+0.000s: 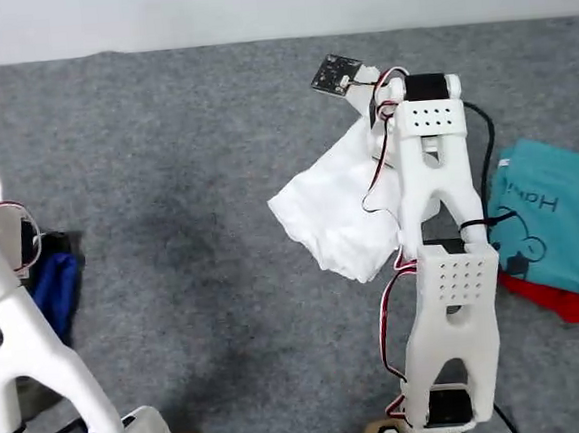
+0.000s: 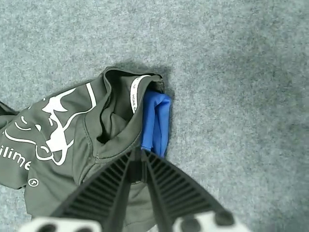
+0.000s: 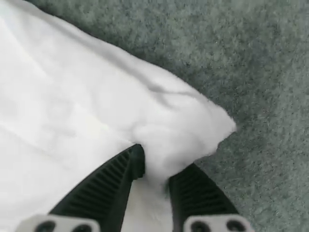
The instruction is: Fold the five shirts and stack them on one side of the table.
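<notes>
My right gripper (image 3: pixel 157 169) is shut on a fold of the white shirt (image 3: pixel 87 111). In the high view the white shirt (image 1: pixel 334 208) lies mostly spread on the table, only its far part at that gripper (image 1: pixel 377 134), near the table's far middle. My left gripper (image 2: pixel 141 155) has its fingers closed together well above a dark grey printed shirt (image 2: pixel 58 145) and a blue shirt (image 2: pixel 157 125) tucked beside its collar. The fingers pinch no cloth. The blue shirt (image 1: pixel 56 287) lies at the table's left edge beside the left arm (image 1: pixel 18 338).
A teal shirt (image 1: pixel 555 216) lies on a red shirt (image 1: pixel 572 307) at the right edge, close to the right arm (image 1: pixel 444 265). Grey carpet-like table cover (image 1: pixel 187 184) stretches bare between the two arms.
</notes>
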### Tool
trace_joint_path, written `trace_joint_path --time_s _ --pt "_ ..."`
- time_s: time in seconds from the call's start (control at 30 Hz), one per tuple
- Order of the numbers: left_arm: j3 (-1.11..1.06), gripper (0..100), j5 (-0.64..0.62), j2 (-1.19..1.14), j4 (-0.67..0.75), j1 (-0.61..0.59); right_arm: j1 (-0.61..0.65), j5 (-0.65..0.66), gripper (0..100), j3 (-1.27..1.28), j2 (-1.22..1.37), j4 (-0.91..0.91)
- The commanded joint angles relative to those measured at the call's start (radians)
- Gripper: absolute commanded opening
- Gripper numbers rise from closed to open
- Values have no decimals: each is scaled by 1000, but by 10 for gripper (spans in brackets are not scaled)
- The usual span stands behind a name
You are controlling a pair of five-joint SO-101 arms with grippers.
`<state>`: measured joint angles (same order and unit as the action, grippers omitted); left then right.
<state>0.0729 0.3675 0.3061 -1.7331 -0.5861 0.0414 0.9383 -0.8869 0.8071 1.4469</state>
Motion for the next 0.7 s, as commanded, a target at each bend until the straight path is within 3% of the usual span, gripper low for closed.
trace_joint_path --time_s 0.0,0.27,0.33,0.47,0.67 --pt "2 6 5 34 -12 0 -21 -170 213 -61 -39 -4" --pt "2 6 6 34 -11 2 8 -442 218 -86 -134 182" --pt "2 6 6 34 -11 2 38 -532 184 -86 -157 265" --pt "2 6 6 34 -11 2 125 -694 13 -80 -182 349" --pt "2 6 5 34 -11 2 252 -833 9 -51 -148 340"
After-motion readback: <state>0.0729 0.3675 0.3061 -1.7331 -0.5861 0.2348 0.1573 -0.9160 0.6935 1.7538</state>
